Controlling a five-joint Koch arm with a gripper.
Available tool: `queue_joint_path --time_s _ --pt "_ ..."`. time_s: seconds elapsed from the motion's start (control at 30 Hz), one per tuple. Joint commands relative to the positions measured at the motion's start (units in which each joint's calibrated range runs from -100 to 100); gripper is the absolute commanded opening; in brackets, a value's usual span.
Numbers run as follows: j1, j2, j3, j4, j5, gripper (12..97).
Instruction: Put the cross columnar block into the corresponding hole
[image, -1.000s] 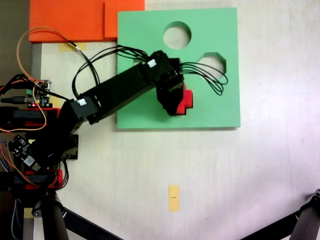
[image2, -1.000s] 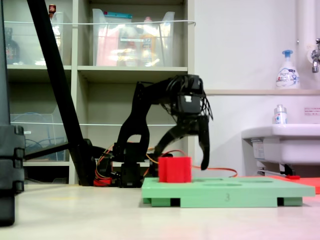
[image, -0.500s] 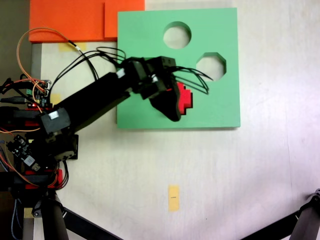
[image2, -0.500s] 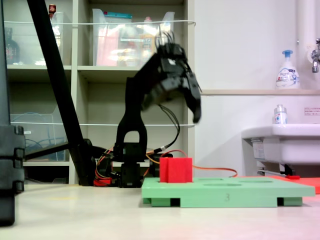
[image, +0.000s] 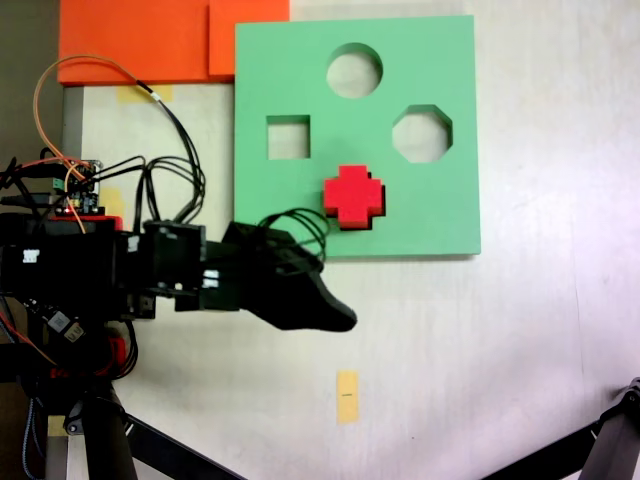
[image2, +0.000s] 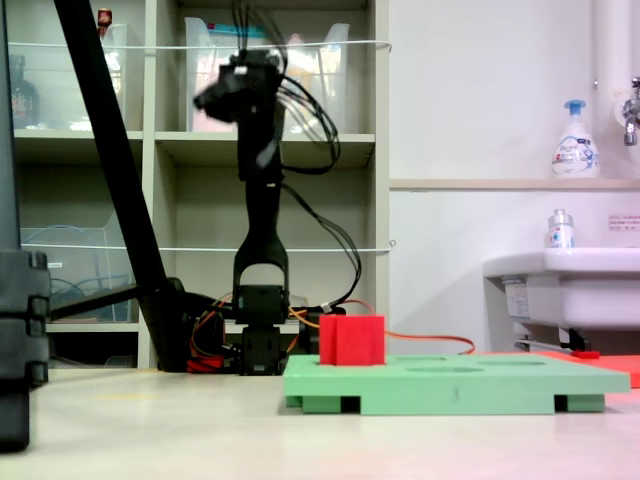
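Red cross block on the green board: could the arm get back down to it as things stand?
Probably yes. The red cross block stands uncovered on the green board, and the gripper is raised off the board.

The arm (image2: 262, 150) has lifted clear of the green board (image: 440, 200), uncovering the red block (image: 353, 195).
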Motion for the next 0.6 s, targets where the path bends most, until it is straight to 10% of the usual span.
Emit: queue_joint_path --time_s 0.0,0.57 --pt "-1.0 -7.5 -9.5 8.3 -2.2 54.3" --pt "1.8 -43.8 -125.3 90.6 -16.6 49.3"
